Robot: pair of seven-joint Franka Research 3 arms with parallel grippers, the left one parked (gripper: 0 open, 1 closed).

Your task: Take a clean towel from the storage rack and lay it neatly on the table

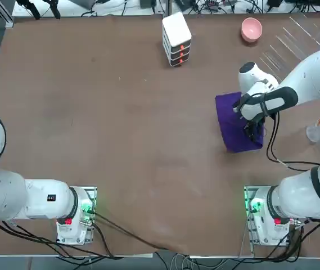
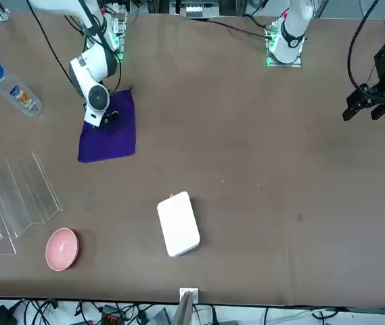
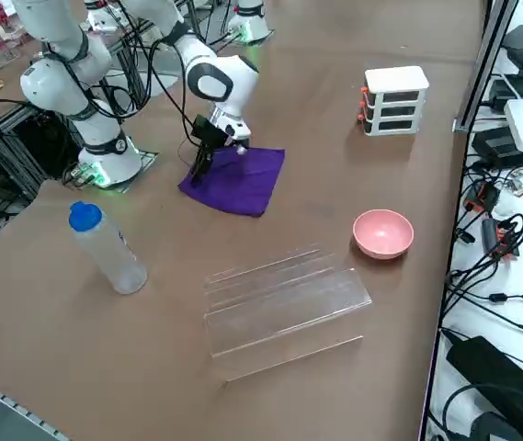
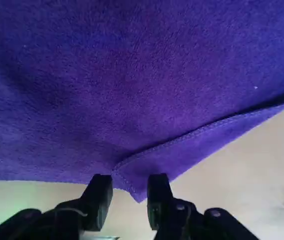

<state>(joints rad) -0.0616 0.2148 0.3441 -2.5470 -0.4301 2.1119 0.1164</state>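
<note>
Top view — towel (image 1: 233, 126) spread on table (image 1: 131, 135), right gripper (image 4: 130, 202) over its corner, fingers apart — rack (image 3: 284, 308) near bowl (image 3: 382, 233)

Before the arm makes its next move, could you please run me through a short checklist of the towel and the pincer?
1. Towel off the rack: ok, the purple towel lies apart from the clear rack.
2. Towel on the table: ok, it rests on the brown tabletop.
3. Right pincer open: ok, its fingers stand apart at the towel's edge.
4. Towel flat: not ok, one corner is folded over.
5. Bottle off the towel: ok.
</note>
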